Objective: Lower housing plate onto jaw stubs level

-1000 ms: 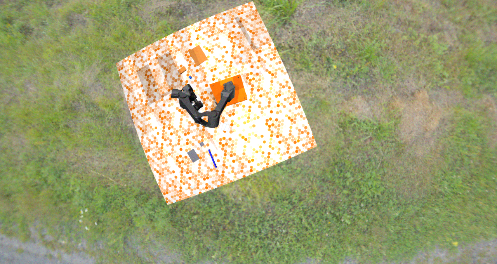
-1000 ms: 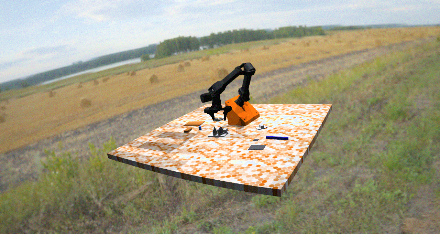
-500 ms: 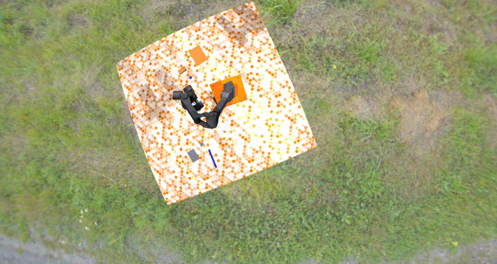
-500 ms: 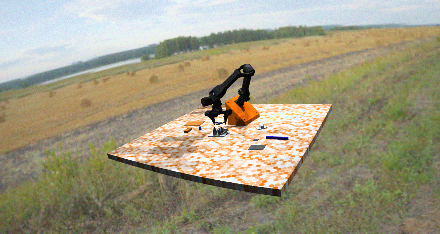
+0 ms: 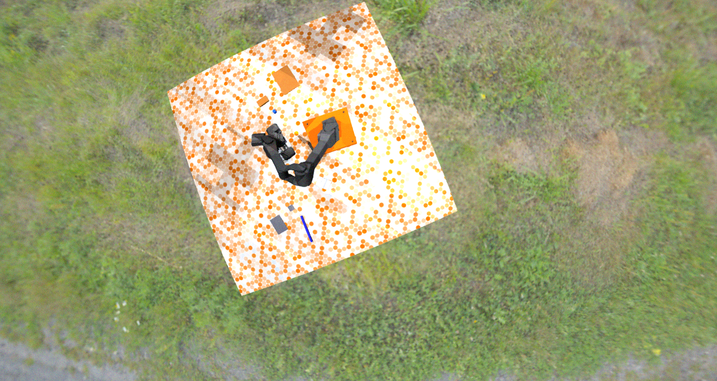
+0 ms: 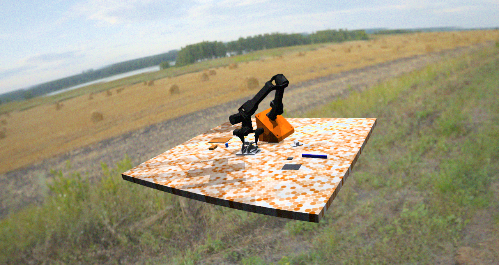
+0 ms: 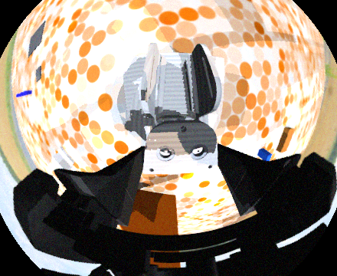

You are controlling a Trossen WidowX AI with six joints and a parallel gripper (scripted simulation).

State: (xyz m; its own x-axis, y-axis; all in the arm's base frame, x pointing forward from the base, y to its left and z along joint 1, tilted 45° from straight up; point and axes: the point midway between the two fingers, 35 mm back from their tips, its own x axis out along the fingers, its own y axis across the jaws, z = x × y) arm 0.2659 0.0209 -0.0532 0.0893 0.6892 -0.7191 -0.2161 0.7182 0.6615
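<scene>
The orange mount (image 5: 345,128) (image 6: 268,135) (image 7: 155,215) is standing on the patterned table (image 5: 401,178) (image 6: 268,190) (image 7: 107,23) and carrying the black arm (image 5: 303,174) (image 6: 257,101) (image 7: 34,215); in the exterior view the arm is reaching out to the left of the mount and bending down, with its jaws pointing at the table; the jaws are standing wide, gripping the housing plate (image 7: 181,162) between them; the plate is showing two round holes, and is sitting nearer the mount than most of the ridged clamp assembly (image 6: 249,149) (image 7: 174,84) in the wrist view; whether it is touching the stubs or lying fully level, I cannot tell.

The clamp assembly is resting in front and to the left of the mount in the exterior view; farther left of the mount, an orange slab (image 5: 286,79) (image 6: 220,140), a small brown block (image 5: 262,101) (image 6: 213,147) (image 7: 284,139) and a blue peg (image 5: 274,111) (image 6: 226,145) (image 7: 264,154) are lying or standing; to the front right of it, a white bracket (image 6: 297,143), a small grey square (image 5: 291,208) (image 6: 289,158) (image 7: 38,73), a dark grey slab (image 5: 278,224) (image 6: 291,166) (image 7: 37,38) and a blue bar (image 5: 306,228) (image 6: 314,156) (image 7: 24,93) are resting apart from one another.
</scene>
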